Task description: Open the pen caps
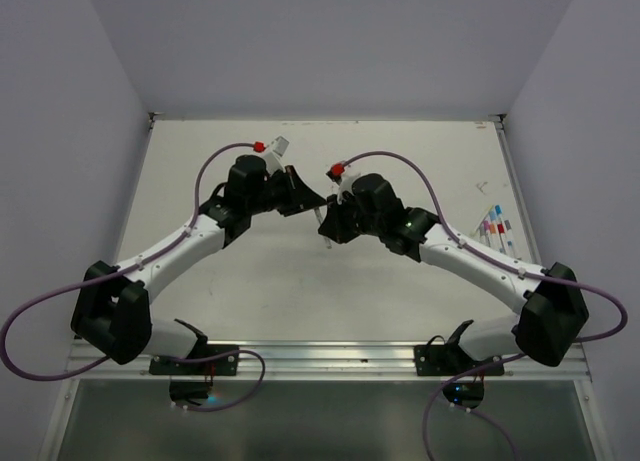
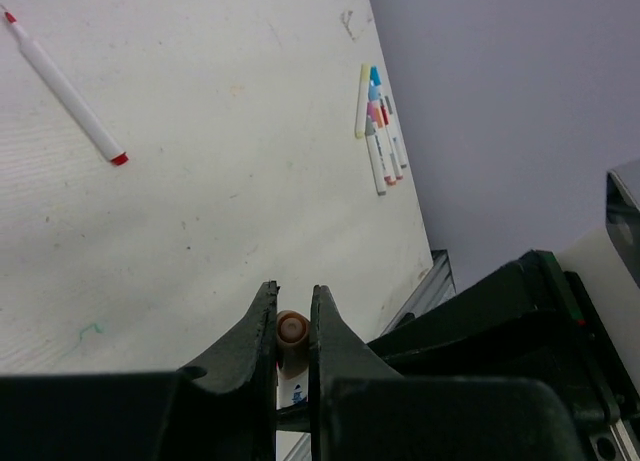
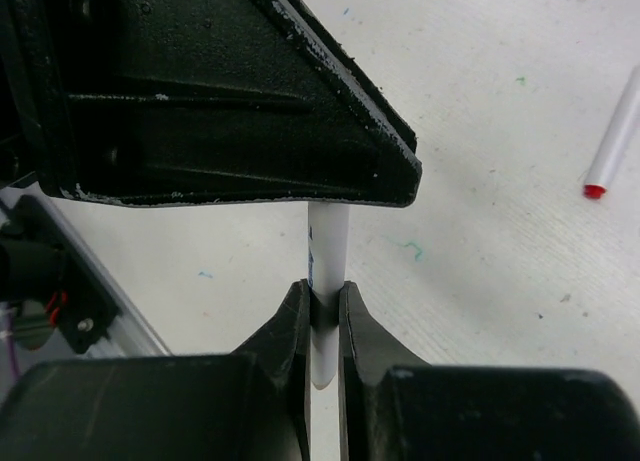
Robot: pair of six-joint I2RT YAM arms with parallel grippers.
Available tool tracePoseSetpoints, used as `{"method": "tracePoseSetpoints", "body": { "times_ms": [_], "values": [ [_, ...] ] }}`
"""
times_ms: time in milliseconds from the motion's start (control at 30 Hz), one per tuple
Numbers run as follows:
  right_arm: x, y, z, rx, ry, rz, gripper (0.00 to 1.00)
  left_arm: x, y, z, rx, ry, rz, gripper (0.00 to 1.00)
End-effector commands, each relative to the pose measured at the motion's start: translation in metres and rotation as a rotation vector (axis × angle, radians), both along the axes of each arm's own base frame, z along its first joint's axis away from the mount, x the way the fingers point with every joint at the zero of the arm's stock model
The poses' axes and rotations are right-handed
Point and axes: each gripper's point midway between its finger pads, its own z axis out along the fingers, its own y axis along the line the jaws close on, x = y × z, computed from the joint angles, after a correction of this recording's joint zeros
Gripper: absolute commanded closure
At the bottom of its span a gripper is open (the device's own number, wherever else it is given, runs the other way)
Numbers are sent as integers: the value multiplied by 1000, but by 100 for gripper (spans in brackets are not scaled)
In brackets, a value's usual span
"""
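Both grippers meet over the middle of the table and hold one white pen [image 3: 328,243] between them. My left gripper [image 2: 293,289] is shut on the pen's capped end; the round orange-tan pen cap [image 2: 291,329] shows end-on between its fingers. My right gripper [image 3: 322,286] is shut on the white barrel, whose rounded end sticks out behind the fingertips. In the top view the left gripper [image 1: 303,196] and right gripper [image 1: 326,224] sit almost touching, with the pen [image 1: 318,213] barely showing between them.
A loose white pen with red ends [image 2: 65,89] lies on the table and also shows in the right wrist view [image 3: 615,141]. Several capped pens [image 2: 380,131] lie together by the right wall [image 1: 497,226]. A metal rail [image 1: 330,356] runs along the near edge.
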Motion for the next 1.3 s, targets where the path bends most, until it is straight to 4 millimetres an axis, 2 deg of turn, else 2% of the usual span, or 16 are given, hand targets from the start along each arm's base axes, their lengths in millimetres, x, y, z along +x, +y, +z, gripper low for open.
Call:
{"method": "tracePoseSetpoints", "body": {
  "times_ms": [0, 100, 133, 300, 333, 367, 500, 633, 800, 933, 967, 1000, 1033, 1067, 1133, 1267],
  "values": [
    [-5, -9, -16, -150, -60, -33, 100, 39, 23, 40, 11, -130, 153, 100],
    [-8, -10, -28, -171, -33, -39, 100, 49, 32, 47, 13, -172, 196, 100],
    [-13, -8, -34, -165, -9, -21, 100, 54, 35, 61, -23, -230, 212, 100],
    [-26, 7, -41, -85, 55, 35, 100, 57, 51, 56, -35, -248, 259, 100],
    [-36, 15, -37, -39, 82, 75, 100, 58, 53, 66, -83, -280, 265, 100],
    [-37, 20, -32, -2, 77, 86, 100, 54, 56, 55, -93, -263, 262, 100],
    [-55, 31, -30, 108, 142, 150, 100, 51, 73, 67, -151, -293, 232, 100],
    [-68, 45, -20, 198, 192, 228, 100, 37, 72, 88, -267, -355, 142, 100],
    [-78, 59, 8, 303, 201, 322, 100, 10, 67, 82, -359, -285, 42, 100],
    [-74, 64, 16, 304, 169, 345, 100, 3, 70, 73, -345, -245, 36, 100],
    [-73, 66, 17, 306, 168, 354, 98, 2, 70, 73, -349, -237, 37, 100],
    [-70, 69, 23, 317, 154, 364, 86, 1, 70, 75, -357, -237, 39, 100],
    [-69, 73, 22, 316, 155, 369, 56, -1, 70, 75, -365, -236, 40, 100],
    [-69, 76, 27, 327, 140, 384, 49, -1, 69, 75, -364, -236, 40, 100],
    [-66, 83, 36, 327, 113, 390, 40, -3, 69, 75, -362, -230, 34, 100],
    [-58, 92, 41, 339, 113, 381, 37, -4, 70, 79, -360, -237, 38, 100]
  ]
}}
